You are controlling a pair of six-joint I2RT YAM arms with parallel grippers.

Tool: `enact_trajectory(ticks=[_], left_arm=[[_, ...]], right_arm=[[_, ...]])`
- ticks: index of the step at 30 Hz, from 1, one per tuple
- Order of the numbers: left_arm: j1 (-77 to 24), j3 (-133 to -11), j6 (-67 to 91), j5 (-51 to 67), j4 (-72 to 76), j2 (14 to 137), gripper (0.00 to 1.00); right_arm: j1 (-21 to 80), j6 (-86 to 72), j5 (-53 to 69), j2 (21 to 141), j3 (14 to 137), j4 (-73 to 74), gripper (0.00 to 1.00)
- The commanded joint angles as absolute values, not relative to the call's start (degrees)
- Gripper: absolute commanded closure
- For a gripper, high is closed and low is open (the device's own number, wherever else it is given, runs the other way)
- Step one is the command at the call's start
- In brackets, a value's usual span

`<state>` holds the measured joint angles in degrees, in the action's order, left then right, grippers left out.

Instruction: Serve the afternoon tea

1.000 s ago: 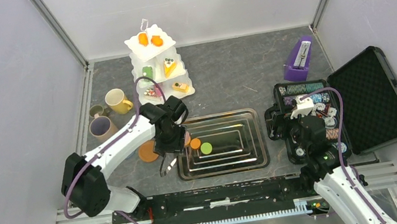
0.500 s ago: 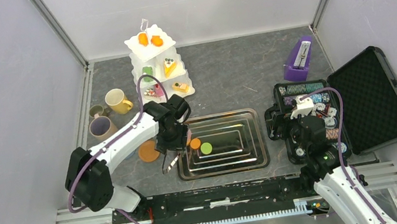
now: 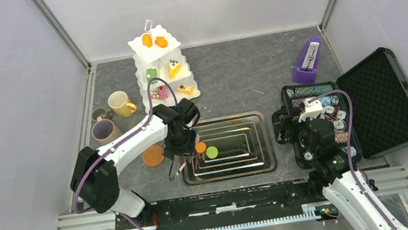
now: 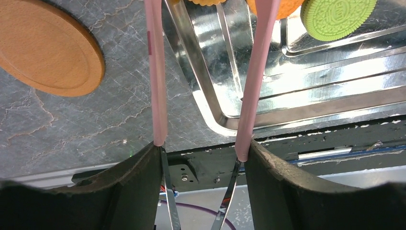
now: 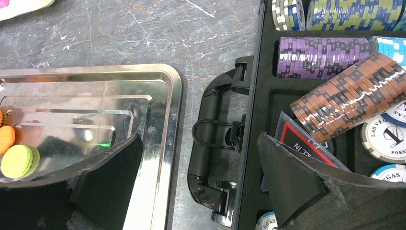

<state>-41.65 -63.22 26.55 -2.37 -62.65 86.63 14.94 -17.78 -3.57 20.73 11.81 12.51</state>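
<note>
Pink tongs (image 4: 155, 86) ran out from the left claw (image 4: 202, 146), one arm laid along the inside of each finger, so the claw was pinching the tool rather than any food. I judge this was so that slim tips could reach flat biscuits that the broad fingers could not lift off metal. The arms stood apart, which suggests a light squeeze, not a full one. In the wrist view they pointed to 12 o'clock, across the rim of the steel tray (image 4: 306, 96). An orange biscuit (image 4: 289, 6) lay at 1 o'clock from the claw, partly behind the right-hand arm, with a green biscuit (image 4: 337, 17) just beside it at 2 o'clock. The frame cut off the tips, so I cannot tell whether they touched either one. A wooden coaster (image 4: 43, 48) lay on the surface at 10 o'clock, outside the tray.

From above, the white three-tier stand (image 3: 161, 66), carrying small cakes (image 3: 175, 68), stood at 12 o'clock from the left claw, near but apart. The yellow mug (image 3: 120, 104), beige-lilac mug (image 3: 104, 130) and small green mug (image 3: 100, 113) sat at 10 o'clock.

The right claw (image 5: 196, 158) was spread wide and held nothing. It hung over the handle of the black case (image 5: 265, 103), with the poker chips (image 5: 325, 57) at 1 o'clock, likely parked clear of the work.
</note>
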Motion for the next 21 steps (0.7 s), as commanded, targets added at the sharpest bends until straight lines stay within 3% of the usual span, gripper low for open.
enact_trajectory(ticks=[1,21], left_arm=[[-42.4,-64.3,24.2,-1.1,-63.2,86.5,0.34],[-44.2,-62.9,23.9,-5.6,-64.7,88.6,0.34]], right_arm=[[14.9,-18.0,-3.6,20.5,11.6,10.9,0.02],[14.9,-18.2,-3.7,19.8,11.3,10.9,0.02]])
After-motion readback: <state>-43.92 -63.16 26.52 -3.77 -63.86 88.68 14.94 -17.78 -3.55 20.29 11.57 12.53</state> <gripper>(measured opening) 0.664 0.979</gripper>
